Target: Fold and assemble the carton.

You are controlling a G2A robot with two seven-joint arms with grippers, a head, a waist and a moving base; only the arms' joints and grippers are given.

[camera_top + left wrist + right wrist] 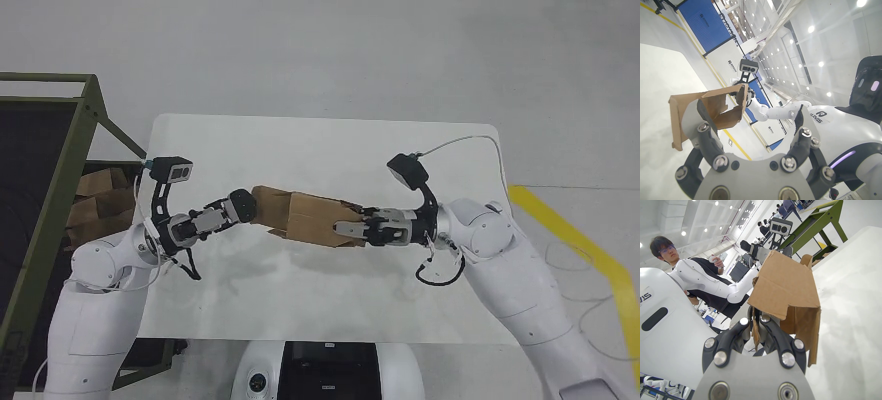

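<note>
Currently, carton (300,215): part-folded, over bench (300,150) centre, between both claws.
Left claw (243,204): released, spread wide at the carton's 9 o'clock end.
Right claw (352,229): clenched on the carton's 3 o'clock end.

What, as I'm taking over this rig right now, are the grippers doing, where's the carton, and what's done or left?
Left gripper: open, one finger by the carton's end panel.
Right gripper: shut on a flap at the carton's other end.
Carton: between the two grippers, over the middle of the table.
Done: the body is partly opened into a tube.
Left: the end flaps are not yet folded in; square it up and close them.
</note>
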